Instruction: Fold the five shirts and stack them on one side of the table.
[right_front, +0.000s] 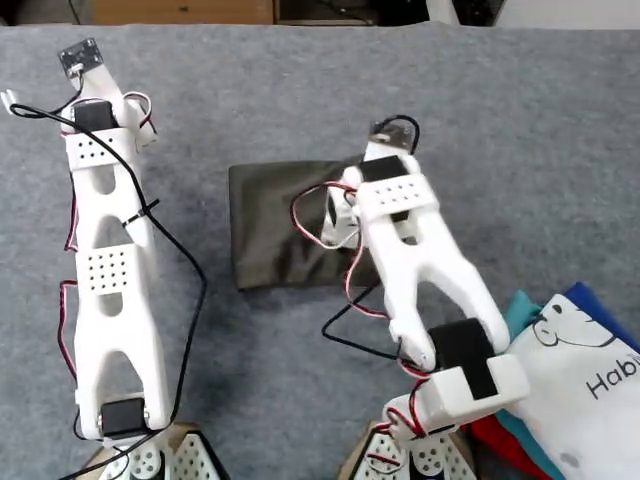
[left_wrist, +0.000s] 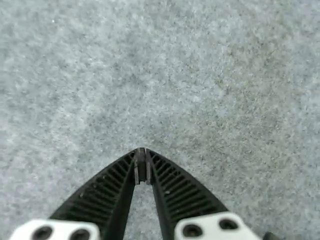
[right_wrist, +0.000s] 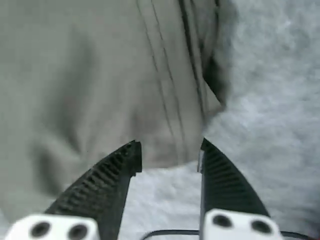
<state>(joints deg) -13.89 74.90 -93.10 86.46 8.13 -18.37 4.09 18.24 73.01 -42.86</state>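
A dark olive shirt, folded into a rectangle, lies flat on the grey table cover near the middle. My right arm stretches over the shirt's right edge. In the right wrist view my right gripper is open, its fingertips just above the hem of the olive shirt, with nothing between them. My left arm lies along the left side of the table. My left gripper is shut and empty over bare grey cover. Folded shirts are piled at the front right, a white printed shirt on top.
Under the white shirt show blue, teal and red cloth. Black and red cables hang from both arms over the cover. Grey cover spreads around the olive shirt, widest at the back right.
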